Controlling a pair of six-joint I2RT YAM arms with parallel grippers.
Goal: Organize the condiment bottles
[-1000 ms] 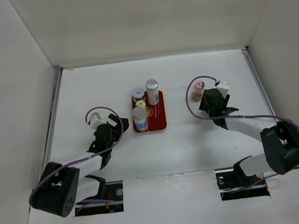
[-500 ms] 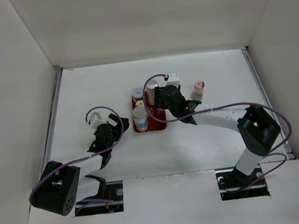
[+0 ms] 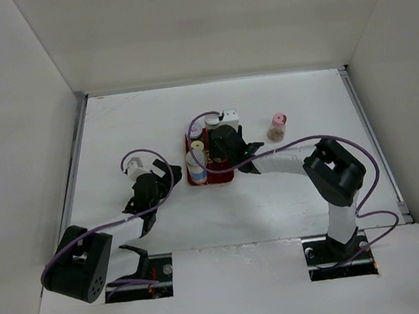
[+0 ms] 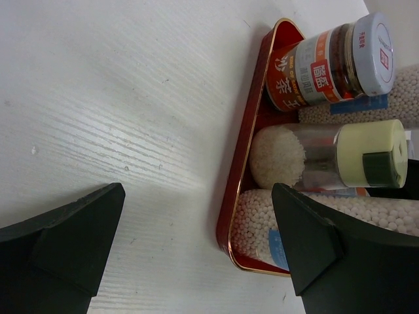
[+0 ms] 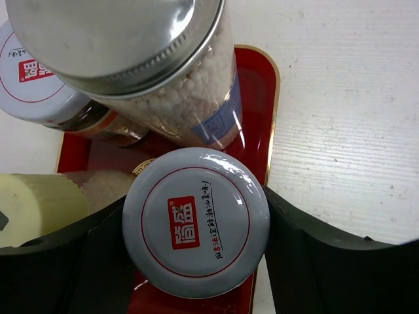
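The red tray (image 3: 224,173) holds several condiment bottles. My right gripper (image 3: 220,145) hangs over it, shut on a lilac-capped jar (image 5: 195,221), with fingers against both sides of the cap. Beside that jar stand a silver-capped bead bottle (image 5: 111,39), a second lilac-capped jar (image 5: 33,78) and a yellow-green-capped bottle (image 5: 39,203). A pink-capped bottle (image 3: 278,126) stands alone on the table to the right. My left gripper (image 3: 168,175) is open and empty just left of the tray. It faces the tray's rim (image 4: 239,170), with the jar (image 4: 327,62) and the yellow-green-capped bottle (image 4: 327,157) beyond it.
White walls enclose the table (image 3: 310,191) on the left, back and right. The right arm stretches across the table from its base to the tray.
My right gripper has swung left from beside the pink-capped bottle to over the tray, carrying the lilac-capped jar. The left arm has not moved.
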